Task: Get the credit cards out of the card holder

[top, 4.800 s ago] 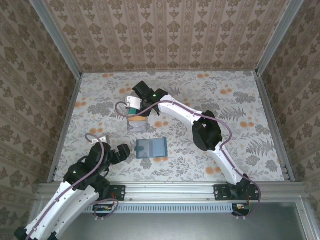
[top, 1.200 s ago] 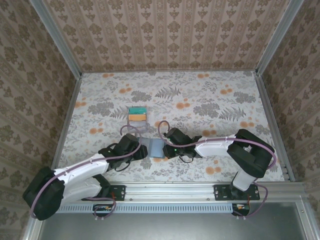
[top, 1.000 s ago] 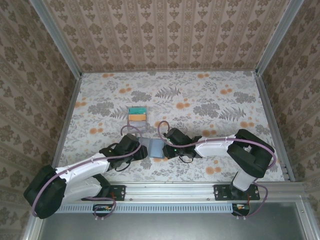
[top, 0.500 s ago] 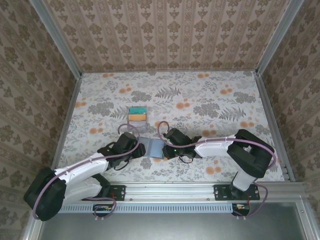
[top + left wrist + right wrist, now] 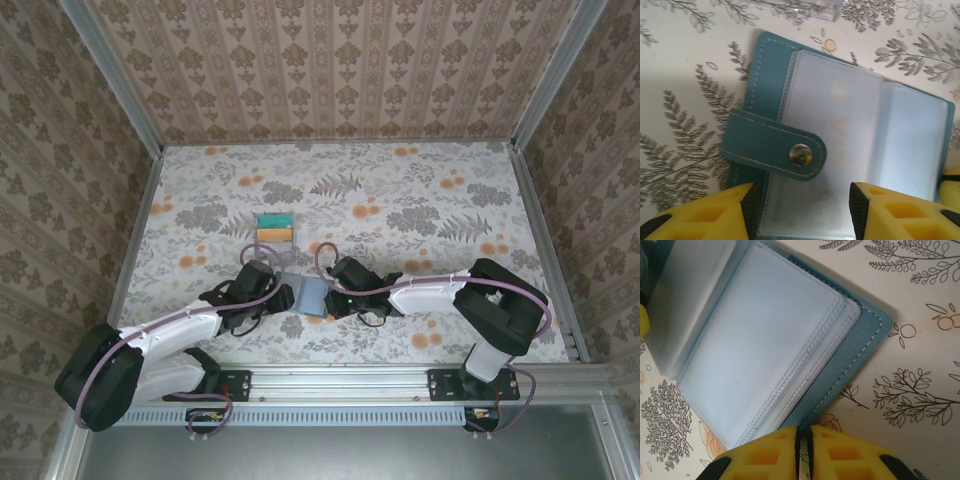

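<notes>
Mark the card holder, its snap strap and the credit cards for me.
card holder (image 5: 837, 127): left wrist view, on the clear inner sleeve.
snap strap (image 5: 762, 145): left wrist view, on the teal tab beside the metal snap.
credit cards (image 5: 274, 228): top external view, middle of the teal and orange pair.

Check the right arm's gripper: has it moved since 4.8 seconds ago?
Yes. The right gripper has come nearer the aluminium front rail, and now sits at the right edge of the dark teal folding card holder.
</notes>
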### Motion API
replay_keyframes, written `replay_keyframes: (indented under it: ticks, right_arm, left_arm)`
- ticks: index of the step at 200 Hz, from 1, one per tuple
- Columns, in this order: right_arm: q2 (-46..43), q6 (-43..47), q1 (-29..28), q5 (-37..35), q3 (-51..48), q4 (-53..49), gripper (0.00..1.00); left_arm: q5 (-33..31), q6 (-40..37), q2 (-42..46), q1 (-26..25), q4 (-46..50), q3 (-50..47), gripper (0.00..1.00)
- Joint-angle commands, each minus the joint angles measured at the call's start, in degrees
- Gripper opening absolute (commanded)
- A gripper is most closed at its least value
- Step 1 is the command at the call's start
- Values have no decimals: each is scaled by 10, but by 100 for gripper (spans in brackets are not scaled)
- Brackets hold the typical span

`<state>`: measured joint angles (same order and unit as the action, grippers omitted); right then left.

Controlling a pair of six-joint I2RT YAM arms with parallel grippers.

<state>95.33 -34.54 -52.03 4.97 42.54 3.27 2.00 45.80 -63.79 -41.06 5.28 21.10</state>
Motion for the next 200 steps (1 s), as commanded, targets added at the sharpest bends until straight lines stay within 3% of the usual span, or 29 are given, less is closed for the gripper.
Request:
replay_keyframes:
  ticks: [1, 65, 103, 138, 200]
  right_arm:
    - [16, -4, -4, 10, 12, 1, 16]
    - [19, -5, -5, 12, 14, 1, 16]
    - [19, -5, -5, 12, 15, 1, 16]
    - [21, -6, -6, 12, 15, 1, 16]
    - [18, -4, -6, 8, 13, -3, 16]
  left_arm:
    - [35, -16, 0, -3, -30, 9, 53]
    - [42, -11, 10, -21, -37, 2, 54]
    - [46, -21, 10, -22, -36, 8, 87]
    - [52, -22, 5, -24, -40, 11, 99]
    - [44, -26, 16, -26, -19, 18, 100]
